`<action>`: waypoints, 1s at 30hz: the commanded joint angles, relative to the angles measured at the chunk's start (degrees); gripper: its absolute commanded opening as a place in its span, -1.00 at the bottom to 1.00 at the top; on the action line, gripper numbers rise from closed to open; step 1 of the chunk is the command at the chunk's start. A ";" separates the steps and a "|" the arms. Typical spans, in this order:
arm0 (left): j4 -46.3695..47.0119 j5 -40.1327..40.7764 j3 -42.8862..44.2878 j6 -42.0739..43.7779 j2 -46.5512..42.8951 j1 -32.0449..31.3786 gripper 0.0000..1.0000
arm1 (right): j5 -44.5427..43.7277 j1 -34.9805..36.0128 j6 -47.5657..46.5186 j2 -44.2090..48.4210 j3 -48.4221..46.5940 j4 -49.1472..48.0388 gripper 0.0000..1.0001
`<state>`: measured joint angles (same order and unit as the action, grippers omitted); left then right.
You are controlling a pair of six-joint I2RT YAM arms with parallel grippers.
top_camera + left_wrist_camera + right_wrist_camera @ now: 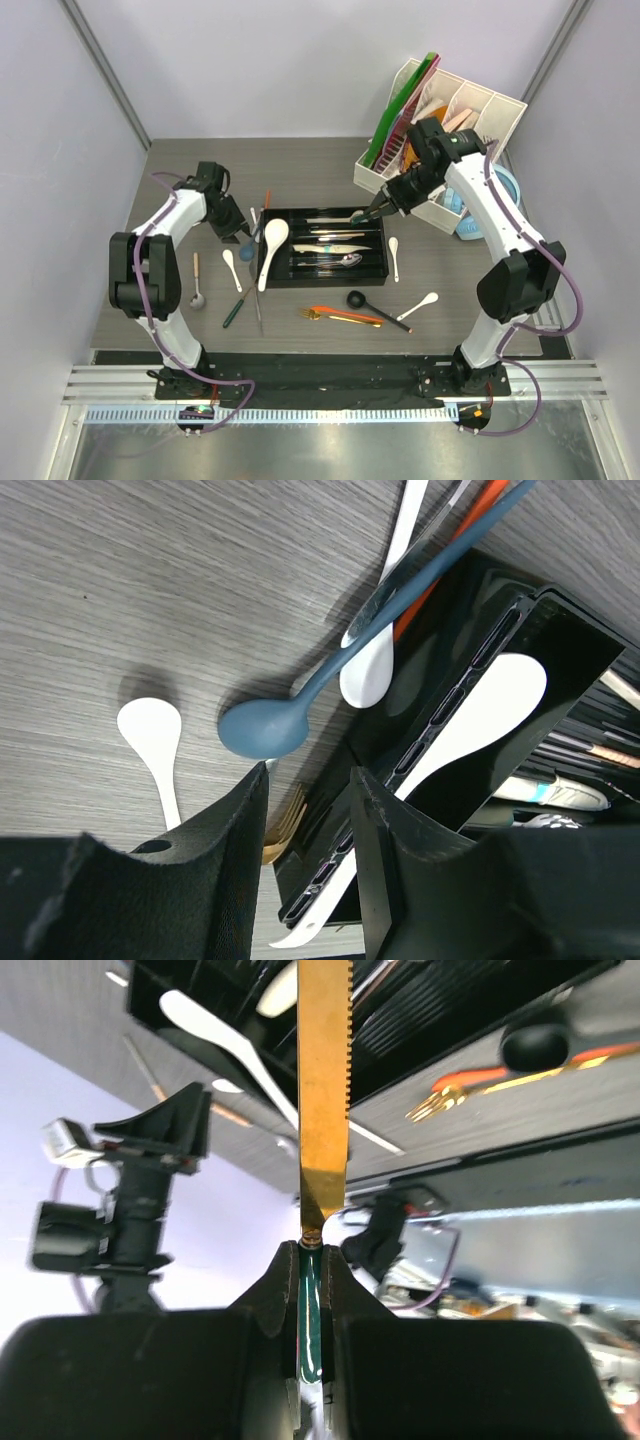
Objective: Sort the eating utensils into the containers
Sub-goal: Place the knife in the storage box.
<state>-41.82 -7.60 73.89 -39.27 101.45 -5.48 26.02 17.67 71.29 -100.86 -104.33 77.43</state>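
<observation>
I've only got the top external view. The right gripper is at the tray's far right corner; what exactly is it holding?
Observer: Right wrist view: the right gripper is shut on a knife, green handle clamped, gold serrated blade reaching over the black tray.
Operator: Is the left one carrying anything?
Observer: No. Left wrist view: the left gripper is open and empty, with the blue spoon lying on the table just ahead of it.
</observation>
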 commanded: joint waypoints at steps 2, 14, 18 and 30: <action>1.92 -0.32 -1.02 -0.90 -3.10 0.29 -0.22 | 0.70 0.96 10.10 1.72 -3.33 7.12 -0.98; 1.92 2.23 -1.11 -0.37 -5.30 0.82 -0.22 | 0.09 7.99 19.94 2.15 5.36 9.06 -0.97; 2.10 2.85 -1.55 -0.46 -5.82 0.99 -0.22 | -0.01 7.99 20.38 3.82 11.85 8.97 -0.98; 2.89 3.29 -5.16 0.33 -5.65 2.13 -0.22 | -1.32 8.25 18.71 0.06 13.90 9.06 -0.98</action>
<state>-40.49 -5.10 69.47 -39.94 97.47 -4.05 25.15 25.52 90.02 -99.42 -86.87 76.82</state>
